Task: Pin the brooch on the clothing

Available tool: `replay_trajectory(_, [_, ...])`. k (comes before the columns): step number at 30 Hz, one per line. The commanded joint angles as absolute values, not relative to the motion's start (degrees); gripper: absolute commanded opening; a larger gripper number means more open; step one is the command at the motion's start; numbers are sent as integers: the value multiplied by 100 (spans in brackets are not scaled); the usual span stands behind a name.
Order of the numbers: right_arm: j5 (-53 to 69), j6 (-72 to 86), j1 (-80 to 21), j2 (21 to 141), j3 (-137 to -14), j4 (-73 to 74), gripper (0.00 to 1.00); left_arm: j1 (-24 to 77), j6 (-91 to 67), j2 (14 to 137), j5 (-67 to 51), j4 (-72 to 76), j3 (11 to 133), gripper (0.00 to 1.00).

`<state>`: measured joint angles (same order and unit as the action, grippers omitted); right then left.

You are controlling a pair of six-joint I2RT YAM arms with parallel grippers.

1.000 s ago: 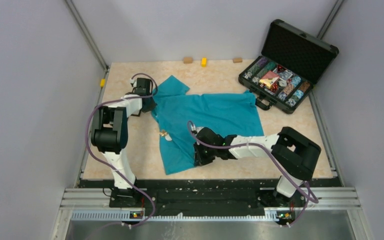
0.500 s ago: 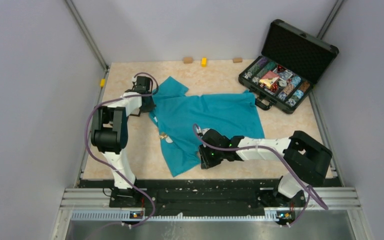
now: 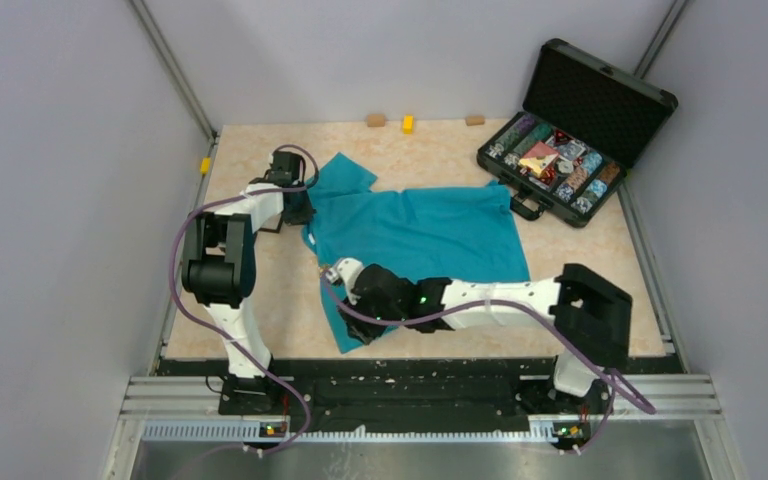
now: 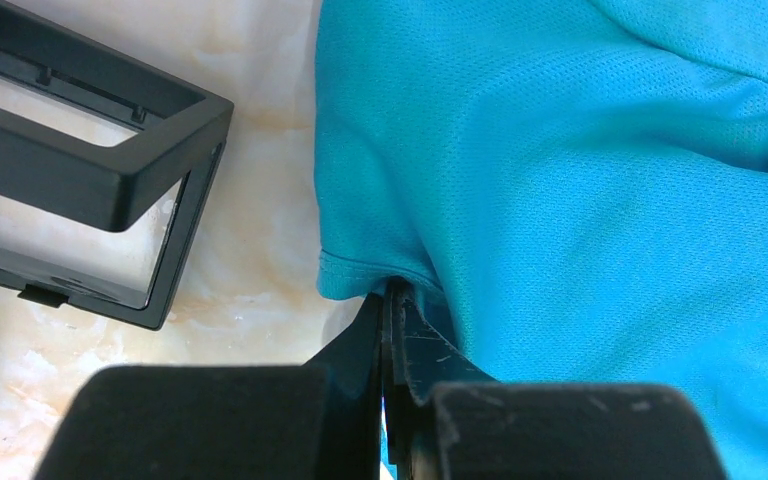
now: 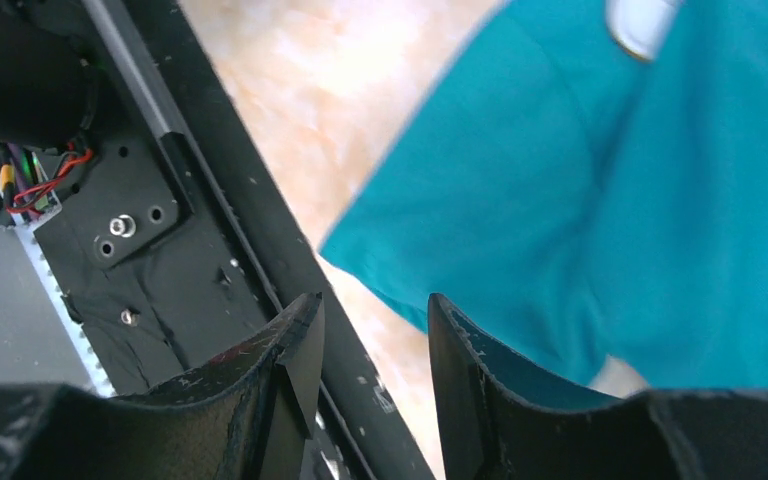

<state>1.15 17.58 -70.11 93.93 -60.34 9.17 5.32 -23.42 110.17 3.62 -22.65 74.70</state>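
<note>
Teal T-shirt point(image 3: 430, 235) edge sits clamped in the left gripper point(image 4: 391, 297), so the parted, empty right gripper point(image 5: 373, 308) should descend without rucking it.

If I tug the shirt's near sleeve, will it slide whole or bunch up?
Probably bunches: the shirt is thin mesh knit, already creased. It looks light, so it should drag easily over the smooth table. The left gripper pinches its hem, so that corner would likely hold.

The clothing point(image 4: 610, 200) is matt, fine-meshed knit cloth.
</note>
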Motion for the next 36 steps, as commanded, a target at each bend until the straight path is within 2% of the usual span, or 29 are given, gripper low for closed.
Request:
replay_trajectory(1, [18, 1068, -7457, 10128, -6703, 544, 44, 510, -2292, 10818, 255, -2301, 7637, 0])
replay_trajectory(17, [-473, 706, -7722, 11361, -7313, 554, 42, 510, -2294, 10849, 253, -2336, 7664, 0])
replay_trajectory(19, [-631, 723, -7747, 11410, -7281, 557, 37, 508, -2285, 10847, 273, -2329, 7656, 0])
replay_trajectory(23, [-998, 871, -7756, 11389, -7210, 640, 0, 503, -2264, 10875, 318, -2320, 7675, 0])
replay_trajectory(27, [-789, 1053, -7747, 10968, -7064, 717, 0, 501, -2188, 10943, 518, -2368, 7764, 0])
replay_trajectory(36, [1319, 1637, -7677, 9477, -6017, -324, 0, 501, -1951, 11121, 1209, -2618, 8056, 0])
